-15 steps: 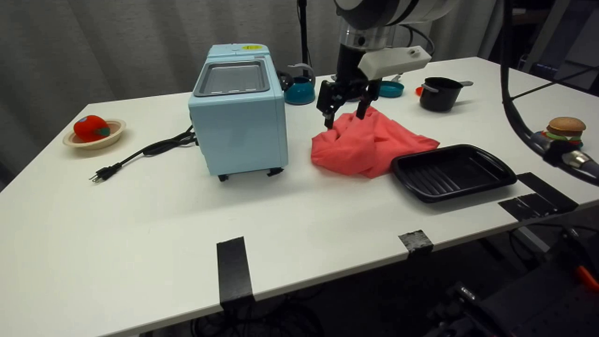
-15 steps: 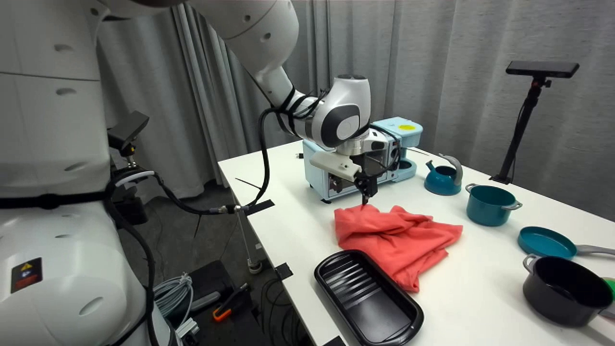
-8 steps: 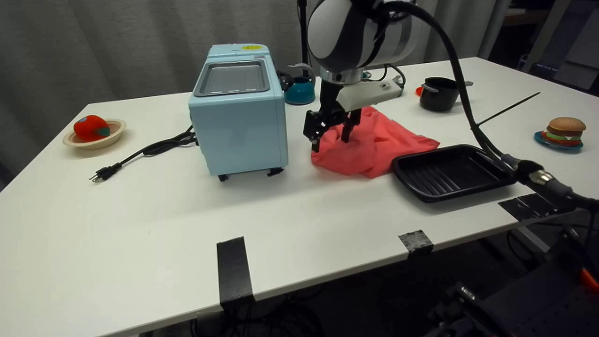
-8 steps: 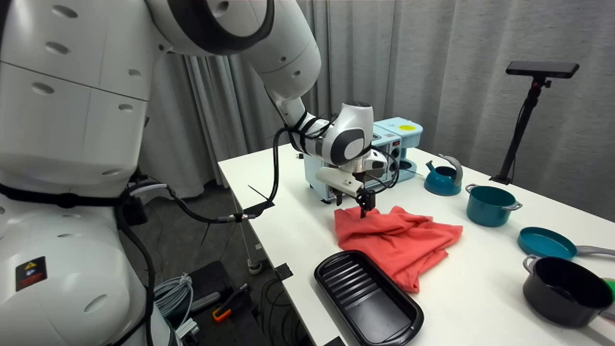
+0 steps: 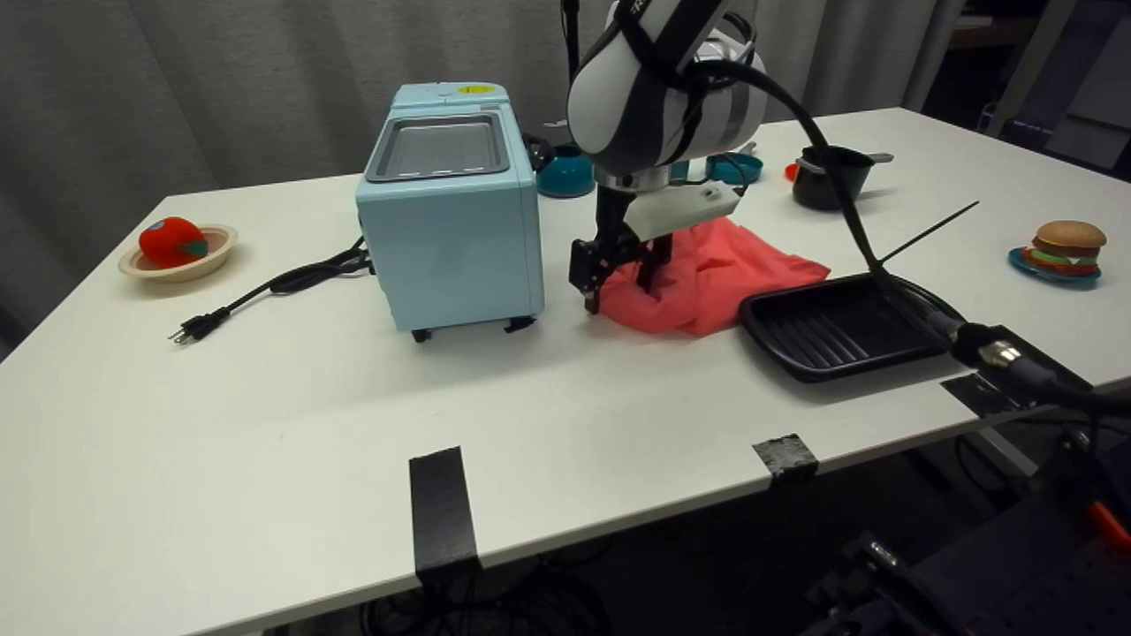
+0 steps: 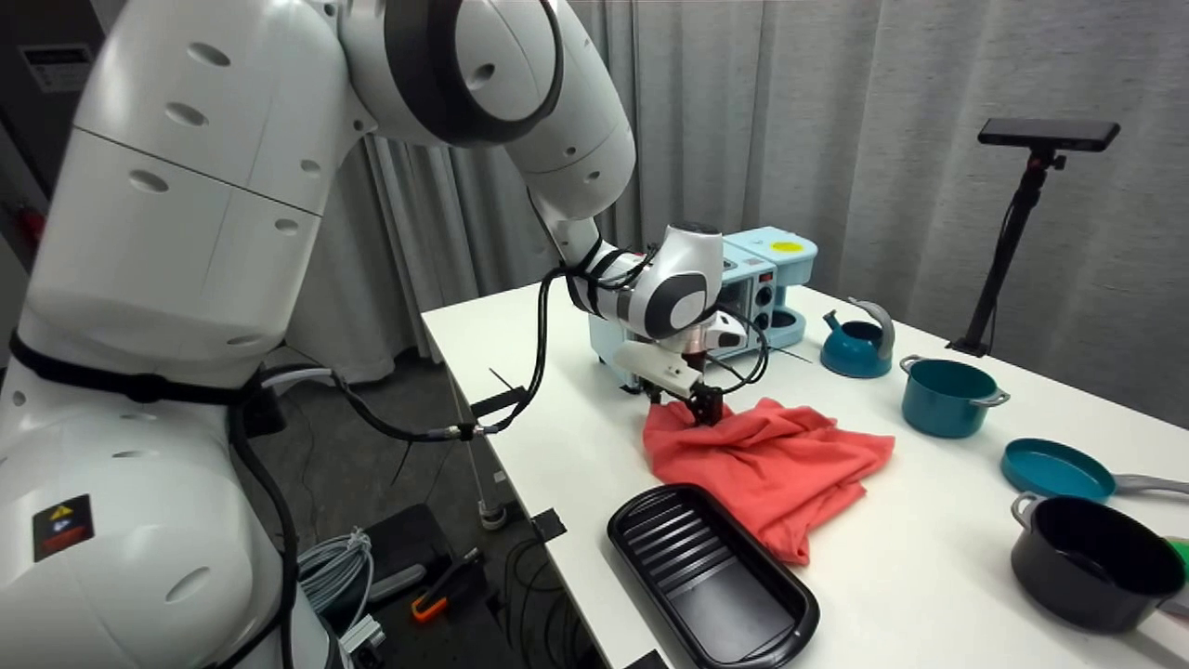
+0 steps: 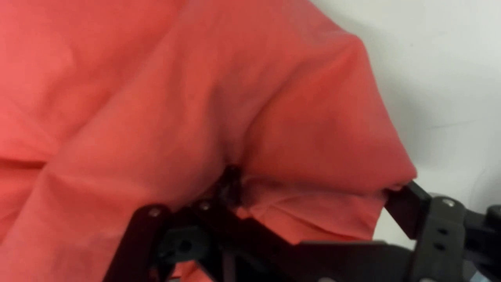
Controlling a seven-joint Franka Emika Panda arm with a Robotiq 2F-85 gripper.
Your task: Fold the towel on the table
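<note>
1. We see the gripper (image 5: 618, 295) with its fingers (image 7: 407, 209) apart, one pressed into the towel (image 6: 771, 474), the other at the towel's margin.
2. The rumpled towel lies on the table (image 5: 265, 459), set in from the taped edge.
3. Nearer that edge, just beside the towel, we see a black pan (image 6: 734, 613).
4. A bowl (image 5: 185, 273) stands near a corner.

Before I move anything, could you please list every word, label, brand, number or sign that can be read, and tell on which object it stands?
No word, brand or number can be read for certain.
Black label on the robot arm: a yellow triangle; the rest too small.
White marks, perhaps letters, on the robot arm: too small.
Yellow sticker on the light blue appliance: any print unreadable.
Sign behind the robot arm: blurred.
</note>
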